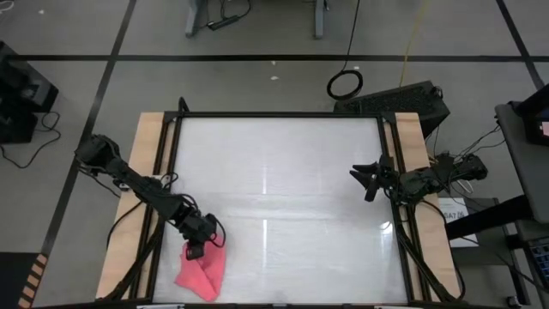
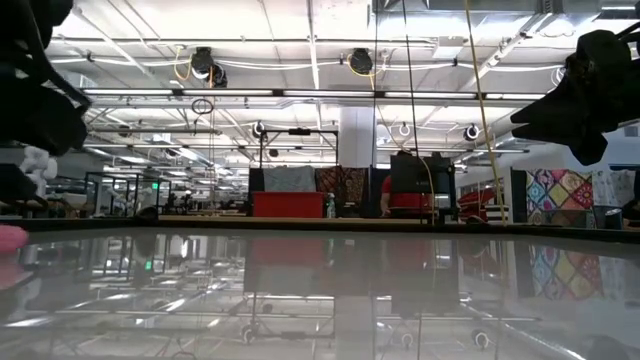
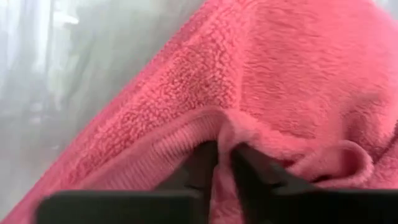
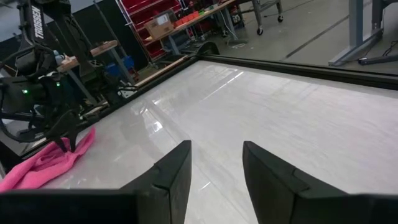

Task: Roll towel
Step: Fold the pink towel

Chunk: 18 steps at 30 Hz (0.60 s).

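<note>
The main risk, as I judge it, is a thin grip. The left pincer has only a small fold of the towel's hem between its tips, so a pull to begin rolling could strip the cloth free, or drag the whole towel across the glossy surface instead of turning the edge over. The towel already lies crumpled and partly folded on itself, not flat, so a roll started here would likely come out lopsided or loose. It also sits close to the surface's near-left corner, beside the dark frame rail, and a tug toward that rail could carry cloth over the edge.

The left pincer is clenched on the towel: in the left wrist view its two dark fingers stand almost together, with a ridge of pink hem bunched between and over them. In the high view it sits at the towel's edge that faces the middle of the surface.

The right pincer is far from the towel, on the opposite side of the surface. Its fingers stand apart, holding nothing, above the bare surface.
</note>
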{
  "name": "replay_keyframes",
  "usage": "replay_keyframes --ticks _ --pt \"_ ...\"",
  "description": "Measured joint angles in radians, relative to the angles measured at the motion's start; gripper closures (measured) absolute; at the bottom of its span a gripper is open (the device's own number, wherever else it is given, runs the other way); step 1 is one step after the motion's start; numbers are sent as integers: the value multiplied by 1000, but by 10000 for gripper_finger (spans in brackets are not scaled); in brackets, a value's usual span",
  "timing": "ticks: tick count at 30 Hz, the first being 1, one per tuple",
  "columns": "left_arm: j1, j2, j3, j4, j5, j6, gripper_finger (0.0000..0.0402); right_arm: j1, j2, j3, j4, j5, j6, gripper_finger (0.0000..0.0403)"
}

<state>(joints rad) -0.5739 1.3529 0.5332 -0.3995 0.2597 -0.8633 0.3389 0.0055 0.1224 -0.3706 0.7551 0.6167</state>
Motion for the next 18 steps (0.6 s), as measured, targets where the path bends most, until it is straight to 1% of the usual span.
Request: replay_keyframes --ticks 1,2,6,12,15,18 --pt "0 0 8 -1 -7 20 383 0 0 0 0 0 0 268" --pt "2 1 16 -3 -18 38 389 0 0 0 0 0 0 268" --pt "20 2 67 -42 -44 99 393 0 0 0 0 0 0 268" --pt "53 2 178 -232 -46 197 398 0 0 0 0 0 0 268" --pt "61 2 236 -336 -77 243 398 0 0 0 0 0 0 268" --pt "69 1 285 -399 -109 285 399 0 0 0 0 0 0 268"
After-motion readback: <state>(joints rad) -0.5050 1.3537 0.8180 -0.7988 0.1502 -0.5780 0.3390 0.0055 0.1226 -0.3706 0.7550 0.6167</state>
